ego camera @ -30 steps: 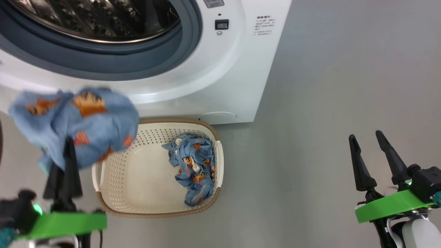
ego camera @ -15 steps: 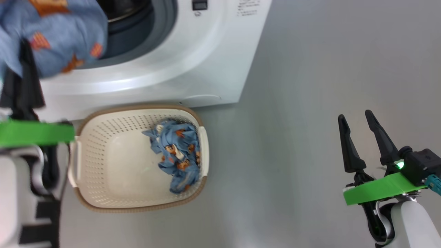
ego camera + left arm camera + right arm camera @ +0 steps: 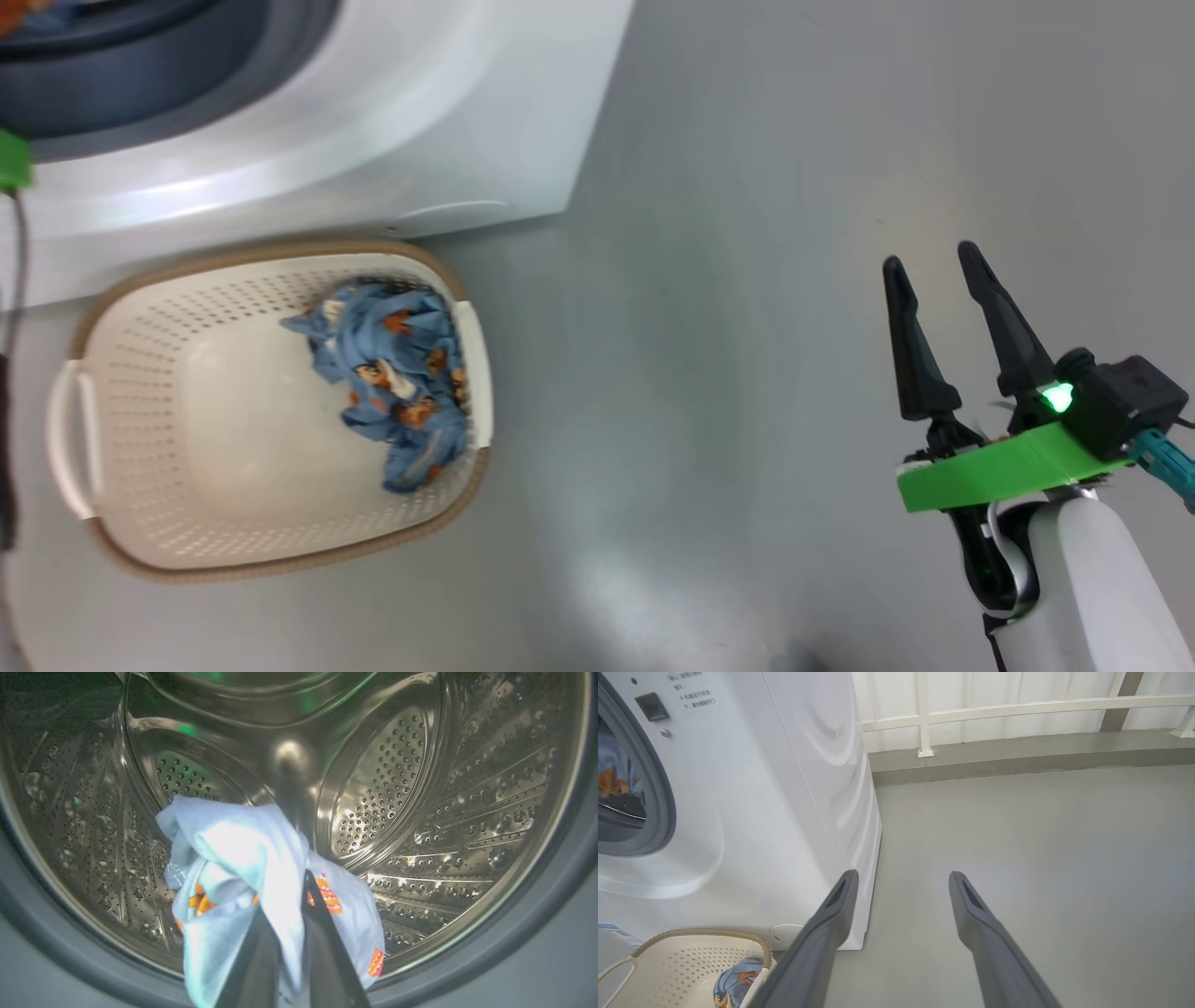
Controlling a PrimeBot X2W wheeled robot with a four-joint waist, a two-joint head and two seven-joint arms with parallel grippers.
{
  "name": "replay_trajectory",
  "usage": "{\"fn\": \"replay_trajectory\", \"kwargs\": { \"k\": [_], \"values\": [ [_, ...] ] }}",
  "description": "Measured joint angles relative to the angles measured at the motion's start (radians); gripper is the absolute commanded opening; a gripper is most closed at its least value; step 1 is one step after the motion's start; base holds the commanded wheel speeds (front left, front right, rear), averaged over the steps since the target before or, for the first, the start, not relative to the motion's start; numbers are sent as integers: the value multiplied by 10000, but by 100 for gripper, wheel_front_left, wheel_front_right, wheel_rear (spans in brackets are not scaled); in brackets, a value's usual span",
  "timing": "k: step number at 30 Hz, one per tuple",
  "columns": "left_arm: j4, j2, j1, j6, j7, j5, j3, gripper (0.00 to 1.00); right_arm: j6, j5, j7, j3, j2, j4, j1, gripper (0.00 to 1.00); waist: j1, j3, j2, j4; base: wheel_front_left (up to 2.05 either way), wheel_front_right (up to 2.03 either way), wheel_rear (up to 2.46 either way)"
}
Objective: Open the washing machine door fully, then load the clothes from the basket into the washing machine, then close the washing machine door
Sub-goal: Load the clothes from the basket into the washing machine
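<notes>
In the left wrist view my left gripper (image 3: 295,890) is shut on a light-blue garment (image 3: 233,858) with orange prints, held at the mouth of the steel drum (image 3: 420,788). The washing machine (image 3: 420,112) stands at the head view's upper left, its door out of view. Below it on the floor sits the cream basket (image 3: 140,327) with more of the clothes (image 3: 392,373) bunched at its right end. My right gripper (image 3: 931,259) hangs open and empty over bare floor far to the right, also open in its wrist view (image 3: 902,875).
The grey gasket (image 3: 560,896) rings the drum opening. Grey floor (image 3: 747,373) stretches between the basket and my right arm. A white railing (image 3: 1017,707) and a low kerb run along the wall behind the machine.
The head camera has swung, shifting the whole picture left and up. My left gripper has carried the garment across from beside the basket to the drum mouth. The right gripper stays open.
</notes>
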Motion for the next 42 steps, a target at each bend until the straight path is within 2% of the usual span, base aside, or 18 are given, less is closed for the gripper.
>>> {"fn": "replay_trajectory", "kwargs": {
  "k": [8, 9, 10, 16, 23, 36, 42],
  "values": [
    [1149, 679, -1546, 0, 0, 197, 33, 0, 0, 19, 0, 295, 217, -48, -226, 100, 0, 572, 0, -785, 0, 0, 0],
    [1221, 708, -1655, 0, 0, 238, 81, 62, 0, 19, 0, 303, 240, -54, -227, 100, 0, 624, 0, -855, 0, 0, 0],
    [1313, 725, -1730, 0, 0, 326, 150, 100, 0, 17, 0, 309, 253, -59, -227, 100, 0, 670, 0, -919, 0, 0, 0],
    [1469, 717, -1762, 0, 0, 589, 614, 100, 0, 17, 0, 305, 284, -48, -226, 100, 0, 754, 0, -1166, 0, 0, 0],
    [1308, 594, -1520, 0, -2, 640, 798, 100, 0, 17, 0, 313, 288, -15, -226, 100, 1, 524, 0, -1036, 0, 0, 0],
    [474, -190, 1050, 0, 0, 410, 1007, 100, 0, 15, 0, 291, -40, 38, -164, 100, 0, -322, 0, -667, 0, 0, 0],
    [-253, -698, 2014, 0, 0, 418, 934, 100, 0, 15, 0, 86, -334, 38, -100, 100, 0, -570, 0, -233, 0, 0, 0]
  ]
}}
